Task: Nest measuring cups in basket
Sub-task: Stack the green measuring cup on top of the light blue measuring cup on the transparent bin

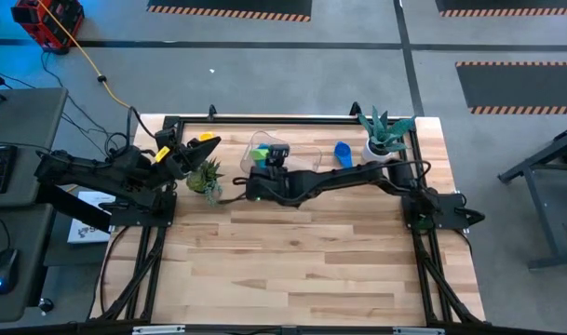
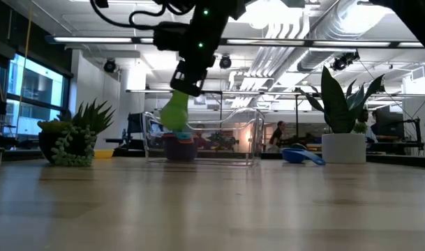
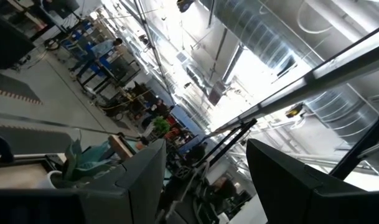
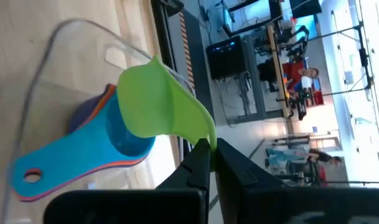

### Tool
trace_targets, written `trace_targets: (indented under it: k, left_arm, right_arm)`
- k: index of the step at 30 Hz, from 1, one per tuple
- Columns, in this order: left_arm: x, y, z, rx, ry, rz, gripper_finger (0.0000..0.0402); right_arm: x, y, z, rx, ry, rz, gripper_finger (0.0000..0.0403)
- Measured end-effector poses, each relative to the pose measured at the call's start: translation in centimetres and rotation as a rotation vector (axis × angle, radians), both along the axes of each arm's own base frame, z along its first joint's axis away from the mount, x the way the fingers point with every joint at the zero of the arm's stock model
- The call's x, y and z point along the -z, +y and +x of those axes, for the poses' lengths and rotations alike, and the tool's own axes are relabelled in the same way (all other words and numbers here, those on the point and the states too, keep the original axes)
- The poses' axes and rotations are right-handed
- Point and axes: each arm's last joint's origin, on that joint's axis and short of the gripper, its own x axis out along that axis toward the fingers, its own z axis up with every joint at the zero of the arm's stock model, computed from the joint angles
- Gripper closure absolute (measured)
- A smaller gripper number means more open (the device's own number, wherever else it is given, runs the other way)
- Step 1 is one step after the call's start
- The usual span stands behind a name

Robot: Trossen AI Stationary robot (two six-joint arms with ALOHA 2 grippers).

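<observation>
My right gripper is shut on a green measuring cup over the basket, a clear bin at the table's far middle. A stack of nested cups, light blue on top, orange and dark blue beneath, rests on the basket's floor just under the green one. A blue cup lies on the table right of the basket. A yellow cup lies at the far left, close to my left gripper, which is open, tipped upward and holds nothing. My right gripper pinches the green cup's handle between its two shut fingers. The fingers slant down from the table's right side. The bowl sticks out past the fingertips and hangs tilted below them, clear of the stack and inside the basket's walls.
A small potted plant stands left of the basket, beside my left gripper. A taller plant in a white pot stands at the far right. The near half of the wooden table is bare boards.
</observation>
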Motion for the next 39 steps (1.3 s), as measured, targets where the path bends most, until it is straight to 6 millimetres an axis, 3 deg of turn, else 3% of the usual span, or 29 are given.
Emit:
trace_targets:
  k: [16,30,39]
  left_arm:
    - [0.0,0.0,0.0,0.0,0.0,0.0,0.0186]
    - [0.0,0.0,0.0,-0.001,0.001,0.0,0.0186]
    - [0.1,0.0,0.0,-0.001,0.007,0.001,0.0186]
  right_arm:
    - [0.4,-1.1,-0.2,-0.044,0.085,0.048,0.0396]
    - [0.4,-0.8,-0.3,-0.055,0.097,0.054,0.0287]
    - [-1.7,0.8,-1.2,-0.165,0.096,0.377,0.0248]
